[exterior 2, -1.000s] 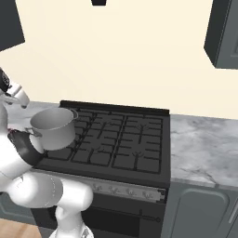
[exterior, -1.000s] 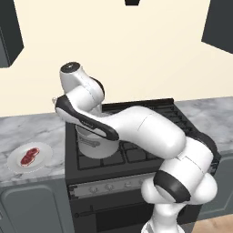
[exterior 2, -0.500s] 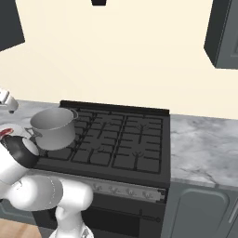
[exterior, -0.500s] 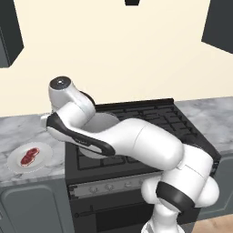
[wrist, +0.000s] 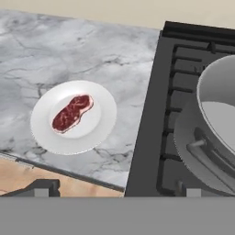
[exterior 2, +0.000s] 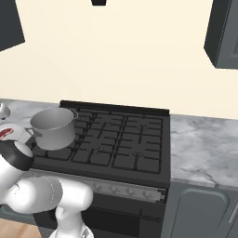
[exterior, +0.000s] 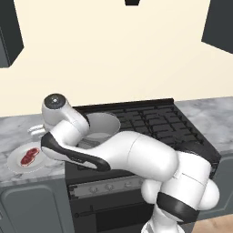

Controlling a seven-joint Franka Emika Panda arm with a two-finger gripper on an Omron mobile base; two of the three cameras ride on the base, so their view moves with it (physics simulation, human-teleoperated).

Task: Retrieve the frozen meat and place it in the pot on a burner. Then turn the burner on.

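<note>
The frozen meat (wrist: 71, 112), a small red marbled steak, lies on a round white plate (wrist: 46, 137) on the marble counter left of the stove; it also shows in the left base view (exterior: 30, 156). The grey metal pot (exterior 2: 53, 128) stands empty on the front left burner (exterior 2: 52, 152), its short handle (wrist: 206, 153) pointing to the front left. My gripper (wrist: 114, 192) hangs open above the counter's front edge, between plate and stove, holding nothing. Its two dark fingertips (wrist: 43, 187) stand wide apart. The arm hides part of the pot (exterior: 102, 127).
The black stove top (exterior 2: 125, 139) has several grates, and a row of knobs (exterior 2: 125, 190) runs along its front panel. Marble counter (exterior 2: 204, 144) continues to the right. Dark wall cabinets (exterior 2: 225, 32) hang above. Wooden floor (wrist: 41, 174) shows beyond the counter edge.
The arm has swung left from over the pot toward the plate with the meat. The gripper has stayed open. Pot and plate have not moved.
</note>
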